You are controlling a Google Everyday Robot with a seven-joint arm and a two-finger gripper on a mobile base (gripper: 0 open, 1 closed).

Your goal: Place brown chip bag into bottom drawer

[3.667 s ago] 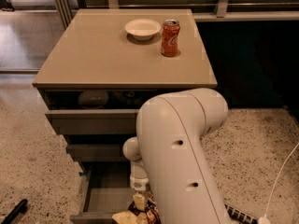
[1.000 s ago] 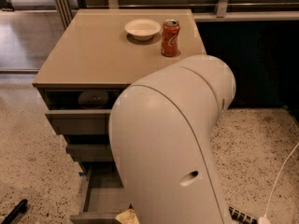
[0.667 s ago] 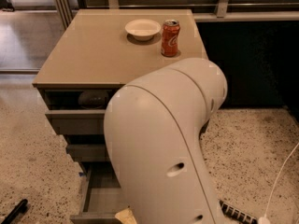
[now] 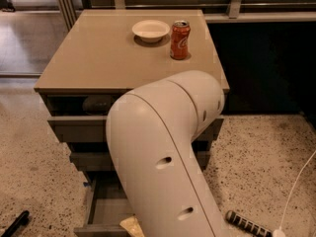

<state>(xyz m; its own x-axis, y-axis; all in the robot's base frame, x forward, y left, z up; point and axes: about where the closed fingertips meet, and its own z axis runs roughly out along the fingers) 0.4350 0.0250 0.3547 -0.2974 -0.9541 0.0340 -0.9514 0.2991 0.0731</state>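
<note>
The bottom drawer (image 4: 101, 209) stands pulled open at the foot of the cabinet, grey inside. A pale yellow-tan edge of the brown chip bag (image 4: 132, 226) shows at the drawer's front, by the lower frame edge; its dark front is hidden. My white arm (image 4: 158, 157) fills the middle of the camera view and reaches down toward the drawer. The gripper is hidden behind the arm.
An orange-red soda can (image 4: 179, 40) and a white bowl (image 4: 150, 30) stand on the cabinet top (image 4: 89, 58). The top drawer (image 4: 79, 125) and middle drawer (image 4: 89, 159) are slightly open. A black-striped object (image 4: 246, 223) and a white cable (image 4: 296, 191) lie on the speckled floor at right.
My arm has swung and now lies more to the left and upright across the view. The gripper, seen over the bag in the oldest frame, is now hidden. The bag stays in the drawer.
</note>
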